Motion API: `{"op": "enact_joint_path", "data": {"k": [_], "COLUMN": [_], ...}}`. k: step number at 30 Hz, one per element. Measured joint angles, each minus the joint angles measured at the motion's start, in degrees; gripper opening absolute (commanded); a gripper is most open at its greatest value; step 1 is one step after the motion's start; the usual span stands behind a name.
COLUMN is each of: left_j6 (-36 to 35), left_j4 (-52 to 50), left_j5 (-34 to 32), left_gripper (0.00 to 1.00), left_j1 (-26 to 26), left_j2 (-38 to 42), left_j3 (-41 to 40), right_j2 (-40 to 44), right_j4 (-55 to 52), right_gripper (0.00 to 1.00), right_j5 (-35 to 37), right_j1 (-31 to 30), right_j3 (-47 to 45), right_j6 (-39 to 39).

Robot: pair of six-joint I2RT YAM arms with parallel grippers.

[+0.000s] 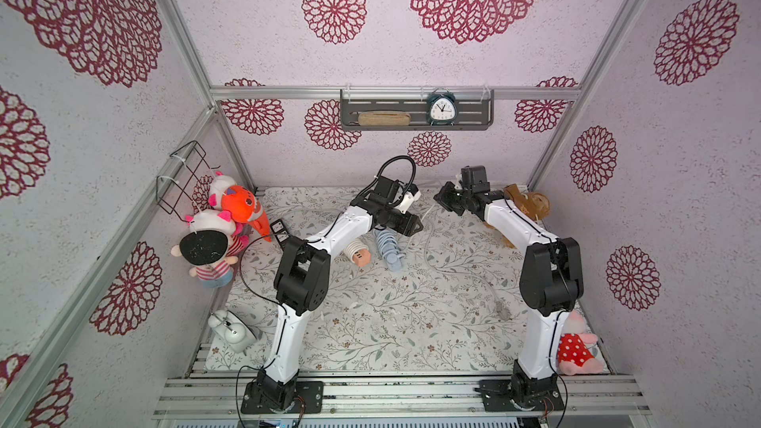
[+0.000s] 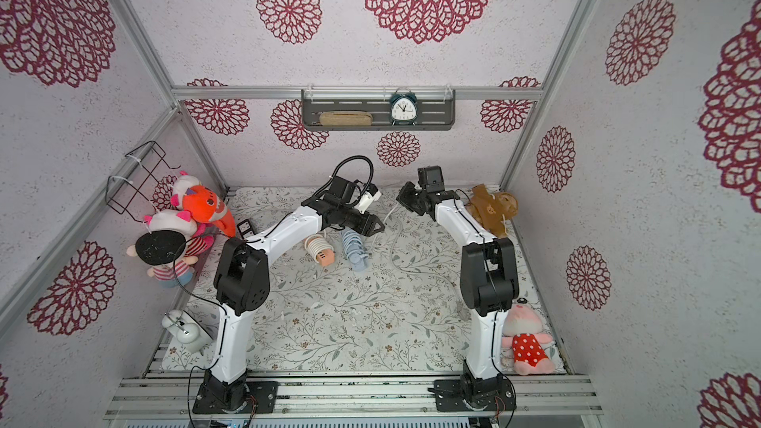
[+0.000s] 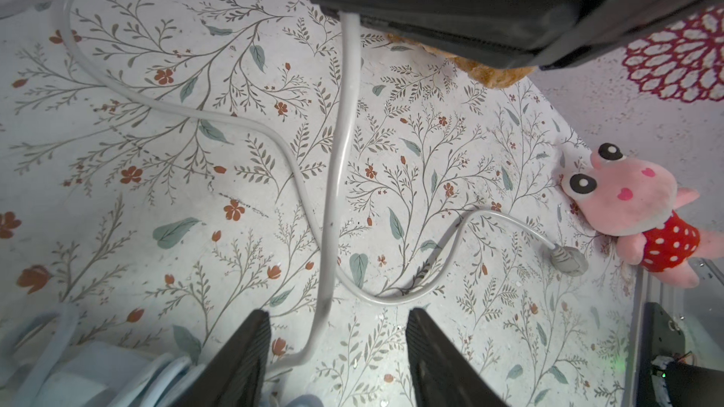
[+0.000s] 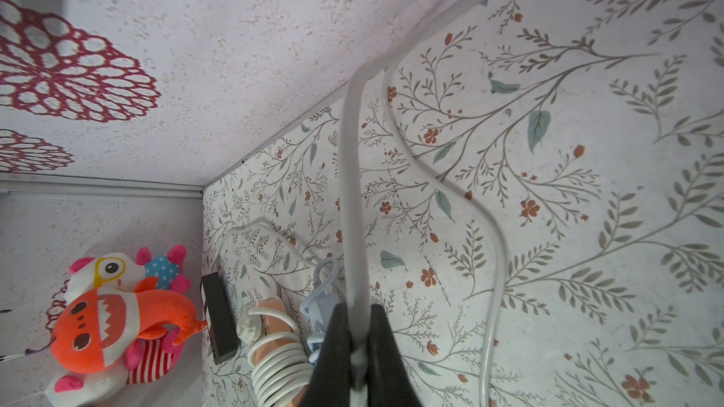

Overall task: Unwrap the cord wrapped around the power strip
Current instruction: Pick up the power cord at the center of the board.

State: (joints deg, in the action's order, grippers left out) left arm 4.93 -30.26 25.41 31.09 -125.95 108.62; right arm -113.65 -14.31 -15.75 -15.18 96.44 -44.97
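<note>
The left gripper (image 3: 337, 313) is open, its two fingers about halfway apart. A pale grey cord (image 3: 344, 111) runs through the gap, close to one finger, and neither finger pinches it.

Just beside and beneath this gripper the blue strip (image 1: 389, 251) lies flat on the floral table (image 1: 391, 335). Several turns of the cord are wound around its body, so the strip is only partly unwrapped.

From those turns the cord climbs through the left gripper's gap to the right gripper (image 4: 358, 307). The right gripper hangs above the table a short way across from the left one. Its fingers are clamped tight on the cord, which comes out beyond their tips.

Past the right gripper the slack cord drops to the table and snakes away in loose curves. It ends at a grey plug (image 3: 568, 260), well apart from both grippers and near a pink plush (image 3: 634, 209) in a red spotted dress.

On the far side of the blue strip from the right gripper, just beside it, lies a peach strip (image 1: 361, 257) wound with its own white cord (image 4: 274, 366). Farther that way sits a black strip (image 1: 280, 232). Beyond it a pile of plush toys (image 1: 230, 216) rests against the wall.

Behind the right gripper, beside its arm, lies a brown plush (image 1: 527, 205).
</note>
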Motion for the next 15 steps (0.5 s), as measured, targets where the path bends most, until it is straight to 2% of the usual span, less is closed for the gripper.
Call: {"op": "enact_joint_path", "data": {"k": [4, 5, 10, 13, 15], "left_j6": [-0.1, 0.0, -0.2, -0.2, 0.0], "left_j4": [-0.3, -0.6, -1.1, -1.4, -1.5], "left_j5": [-0.2, -0.4, -0.9, -0.6, -0.1], "left_gripper": [0.31, 0.31, 0.29, 0.39, 0.40], "left_j1": [0.0, 0.0, 0.0, 0.1, 0.1], "left_j2": [-1.0, -1.2, -3.1, -4.7, -5.8], "left_j3": [0.8, 1.2, 4.5, 7.1, 8.4], "right_j2": [0.0, 0.0, 0.0, 0.2, 0.2], "right_j4": [0.7, 0.8, 1.2, 1.2, 1.2], "right_gripper": [0.00, 0.00, 0.00, 0.00, 0.00], "right_j5": [-1.0, -1.0, -1.8, -2.4, -2.5], "right_j1": [0.0, 0.0, 0.0, 0.0, 0.0], "right_j3": [0.0, 0.0, -0.2, -0.5, -0.5], "right_j6": [-0.7, -0.8, -0.8, -0.8, -0.8]}}
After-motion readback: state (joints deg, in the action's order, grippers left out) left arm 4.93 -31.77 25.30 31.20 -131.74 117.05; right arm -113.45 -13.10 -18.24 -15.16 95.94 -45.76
